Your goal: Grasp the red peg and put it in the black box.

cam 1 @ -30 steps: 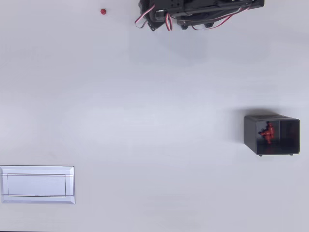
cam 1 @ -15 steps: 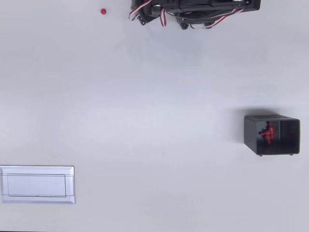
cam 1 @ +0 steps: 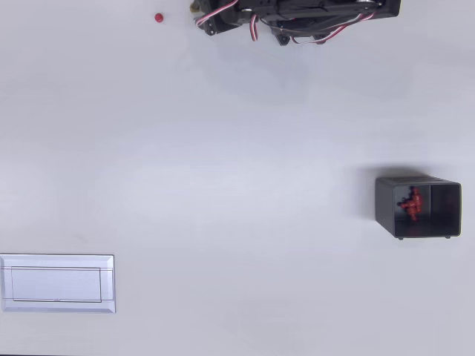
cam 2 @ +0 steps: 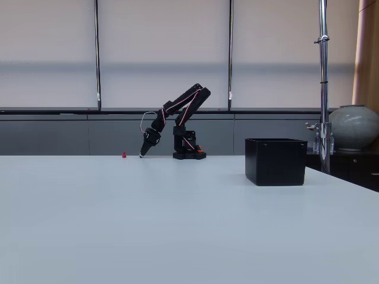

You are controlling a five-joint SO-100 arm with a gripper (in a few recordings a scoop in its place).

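The red peg (cam 1: 159, 18) is a tiny dot near the top edge of the overhead view; in the fixed view the red peg (cam 2: 124, 155) stands far back on the table. My gripper (cam 2: 142, 155) points down at the table just right of it, a short gap away. From overhead the gripper (cam 1: 199, 13) is mostly under the wrist and its wires, so its jaws are too small to read. The black box (cam 1: 418, 207) stands at the right with several red pieces inside; from the side the black box (cam 2: 276, 161) hides its contents.
A flat white rectangular plate (cam 1: 58, 283) lies at the lower left of the overhead view. A metal pole (cam 2: 323, 83) and a round vase (cam 2: 353, 127) stand behind the box. The arm's base (cam 2: 188, 154) sits at the table's far edge.
The arm's wrist end has swung left along the top edge, closing on the red peg. Peg, box and plate have not moved.
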